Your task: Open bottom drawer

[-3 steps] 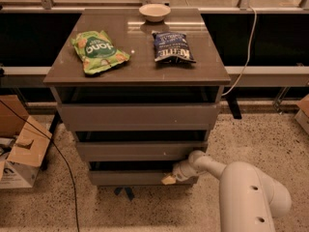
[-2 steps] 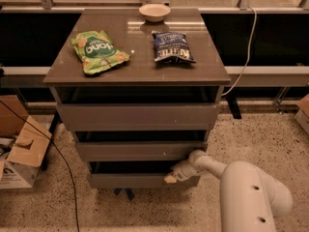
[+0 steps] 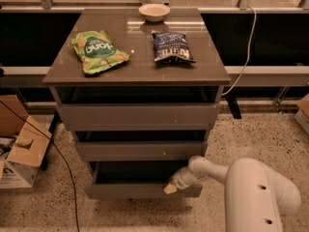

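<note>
The grey-brown cabinet has three handleless drawers. The bottom drawer (image 3: 140,191) is the lowest and narrowest front; it stands pulled out a little, with a dark gap showing above its front. My gripper (image 3: 172,187) reaches in from the right on a white arm (image 3: 251,190). Its tan fingertip sits at the top right edge of the bottom drawer front. The middle drawer (image 3: 140,151) and top drawer (image 3: 137,116) fronts sit above it.
On the cabinet top (image 3: 140,71) lie a green chip bag (image 3: 98,50), a blue chip bag (image 3: 171,46) and a white bowl (image 3: 154,11). Cardboard boxes (image 3: 19,146) stand on the floor at the left with a black cable. A white cable (image 3: 244,57) hangs at the right.
The bottom drawer front has come a little further out toward the camera, and the gripper has moved with it. The bags and bowl have not moved.
</note>
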Robot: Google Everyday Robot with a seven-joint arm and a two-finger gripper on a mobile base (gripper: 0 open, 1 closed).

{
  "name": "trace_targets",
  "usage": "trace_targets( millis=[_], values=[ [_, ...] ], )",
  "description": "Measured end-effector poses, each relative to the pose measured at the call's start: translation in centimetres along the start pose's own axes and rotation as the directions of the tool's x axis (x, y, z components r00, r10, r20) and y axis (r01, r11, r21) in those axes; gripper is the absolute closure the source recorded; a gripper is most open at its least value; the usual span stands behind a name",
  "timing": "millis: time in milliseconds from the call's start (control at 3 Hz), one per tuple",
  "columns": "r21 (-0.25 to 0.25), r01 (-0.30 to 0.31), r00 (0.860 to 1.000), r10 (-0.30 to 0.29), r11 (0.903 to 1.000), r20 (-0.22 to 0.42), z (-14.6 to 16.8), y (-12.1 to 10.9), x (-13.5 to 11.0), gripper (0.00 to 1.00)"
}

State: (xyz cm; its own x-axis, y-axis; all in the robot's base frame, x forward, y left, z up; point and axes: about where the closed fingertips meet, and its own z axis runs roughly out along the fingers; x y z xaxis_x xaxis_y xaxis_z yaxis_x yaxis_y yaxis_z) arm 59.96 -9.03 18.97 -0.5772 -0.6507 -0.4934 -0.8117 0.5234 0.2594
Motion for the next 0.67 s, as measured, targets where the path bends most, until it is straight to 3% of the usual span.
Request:
trace_targets(
  millis=[333,667],
  values=[
    [-0.008,0.009,1.0,-0.01,0.9999,-0.015,0.2,0.3,0.16,0.16],
    [-0.033,0.038,0.997,-0.04,0.9987,-0.061,0.79,1.22,0.68,0.0]
  ],
)
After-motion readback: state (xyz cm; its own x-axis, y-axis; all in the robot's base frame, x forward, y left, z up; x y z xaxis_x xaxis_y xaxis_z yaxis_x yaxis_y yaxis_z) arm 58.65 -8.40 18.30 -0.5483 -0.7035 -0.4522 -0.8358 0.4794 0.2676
